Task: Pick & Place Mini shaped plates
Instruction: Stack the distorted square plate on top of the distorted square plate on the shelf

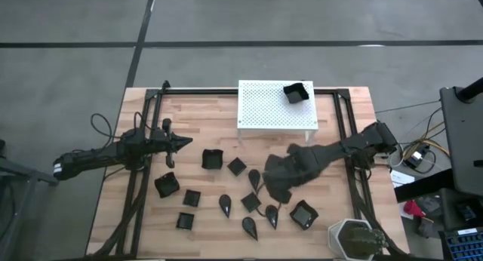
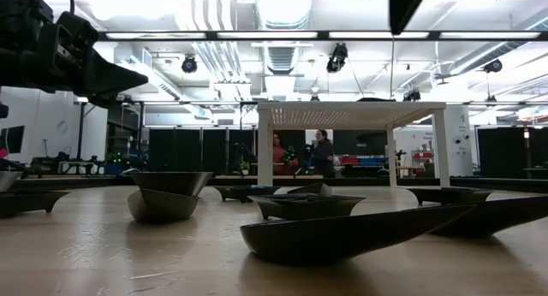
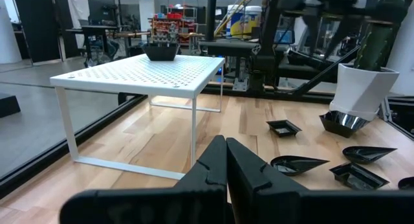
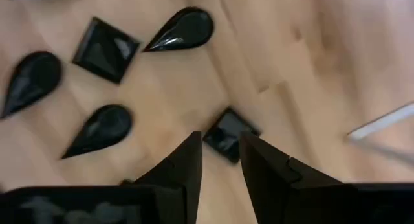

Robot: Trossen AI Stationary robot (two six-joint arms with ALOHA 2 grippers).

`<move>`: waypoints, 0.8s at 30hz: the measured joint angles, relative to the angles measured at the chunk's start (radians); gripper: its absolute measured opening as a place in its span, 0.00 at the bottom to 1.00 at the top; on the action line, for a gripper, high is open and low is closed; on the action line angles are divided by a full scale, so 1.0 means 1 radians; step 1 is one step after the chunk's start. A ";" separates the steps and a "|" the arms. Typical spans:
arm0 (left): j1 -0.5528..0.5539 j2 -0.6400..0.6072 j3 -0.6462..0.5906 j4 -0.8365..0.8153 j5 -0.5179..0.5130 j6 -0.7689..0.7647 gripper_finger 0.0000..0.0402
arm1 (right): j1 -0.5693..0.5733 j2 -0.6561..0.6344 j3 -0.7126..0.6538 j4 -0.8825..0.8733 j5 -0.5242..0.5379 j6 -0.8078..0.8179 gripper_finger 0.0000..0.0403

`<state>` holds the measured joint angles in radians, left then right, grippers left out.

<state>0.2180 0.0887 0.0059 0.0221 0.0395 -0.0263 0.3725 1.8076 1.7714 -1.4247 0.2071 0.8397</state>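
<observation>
Several mini shaped plates, small black square and teardrop dishes, lie scattered flat on the wooden table. One square plate sits on top of the white perforated stand. My right gripper hangs open high over the middle of the table, pointing down. In the right wrist view a square plate lies on the wood below the gap between its fingers, with teardrop plates nearby. My left gripper waits shut and level at the table's left, also seen as the left gripper.
A white pot with a green plant stands at the near right corner. A black frame rail runs along the left side, and another black rail along the right. The stand takes up the far middle. People show in the room beyond the table.
</observation>
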 joint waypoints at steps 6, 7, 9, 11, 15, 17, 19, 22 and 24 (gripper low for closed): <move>0.000 0.000 0.000 0.000 0.000 0.000 0.00 | 0.081 0.005 -0.028 0.041 -0.044 0.181 0.22; 0.000 0.000 0.000 0.000 0.000 0.000 0.00 | 0.091 0.005 -0.035 0.044 -0.057 0.201 0.21; 0.000 0.000 0.000 0.000 0.000 0.000 0.00 | 0.112 0.005 -0.050 0.048 -0.077 0.236 0.21; 0.000 0.000 0.000 0.000 0.000 0.000 0.00 | 0.133 0.005 -0.071 0.073 -0.085 0.265 0.20; 0.000 0.000 0.000 0.000 0.000 0.000 0.00 | 0.177 0.005 -0.131 0.182 -0.097 0.270 0.21; 0.000 0.000 0.000 0.000 0.000 0.000 0.00 | 0.192 0.005 -0.167 0.251 -0.127 0.304 0.21; 0.000 0.000 0.000 0.000 0.000 0.000 0.00 | 0.207 0.005 -0.198 0.292 -0.152 0.344 0.21; 0.000 0.000 0.000 0.000 0.000 0.000 0.00 | 0.226 0.006 -0.241 0.329 -0.178 0.389 0.20; 0.000 0.000 0.000 0.000 0.000 0.000 0.00 | 0.239 0.008 -0.265 0.340 -0.182 0.423 0.19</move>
<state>0.2180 0.0887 0.0059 0.0223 0.0395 -0.0261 0.6116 1.8152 1.5065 -1.0846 0.0249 1.2623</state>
